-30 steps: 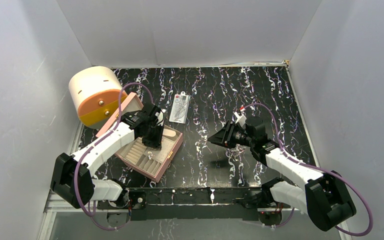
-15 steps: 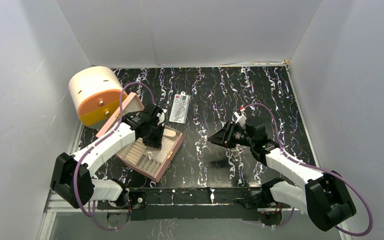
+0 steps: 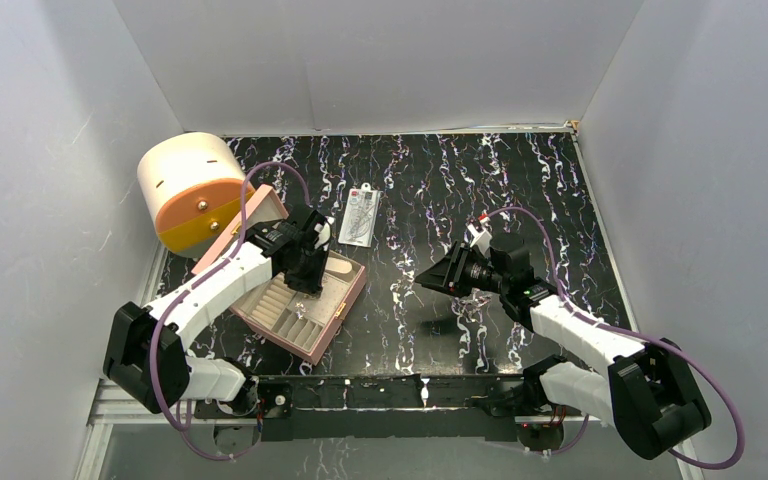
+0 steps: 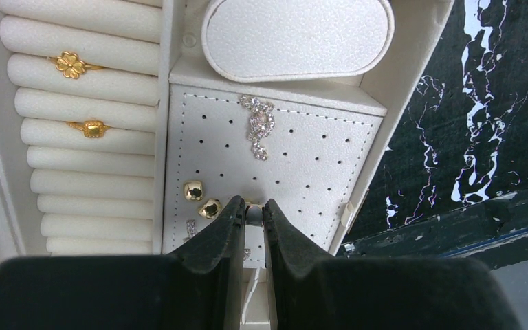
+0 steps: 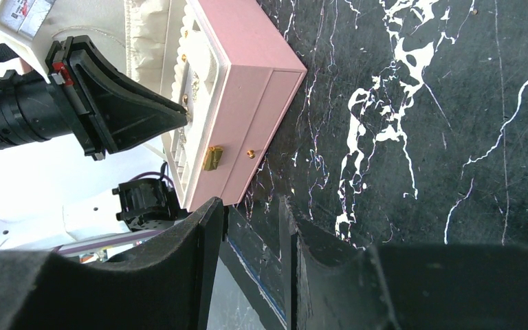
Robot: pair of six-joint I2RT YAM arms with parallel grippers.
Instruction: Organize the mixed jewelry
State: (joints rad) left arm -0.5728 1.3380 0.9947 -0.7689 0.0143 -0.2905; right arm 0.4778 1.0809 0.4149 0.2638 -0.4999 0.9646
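**Figure. Placing a stud in the jewelry box.** The left hand (image 4: 251, 213) stands over the open pink box (image 3: 348, 292). Its fingers are drawn narrow and pinch a tiny pale stud (image 4: 254, 215) at the perforated panel (image 4: 316, 158). Across the last second the left arm has shifted only slightly above the box, the right arm has not moved, and neither hand has widened or narrowed. This reads as fine seating of one piece rather than transport, so the task is judged partly done. Already sorted are two gold studs (image 4: 202, 199) on the panel just left of the fingertips, a crystal piece (image 4: 258, 127) higher on the same panel, and two gold rings (image 4: 71, 64) in the ring rolls (image 4: 89, 158). The right hand (image 5: 251, 206) hovers over the tabletop (image 3: 560, 190) with its jaws apart and nothing between them. The left hand's own body hides the near part of the panel, so whether the stud's post has entered a hole cannot be told. From above, the arm covers the panel. Any loose pieces near the right hand are lost against the tabletop's white veining
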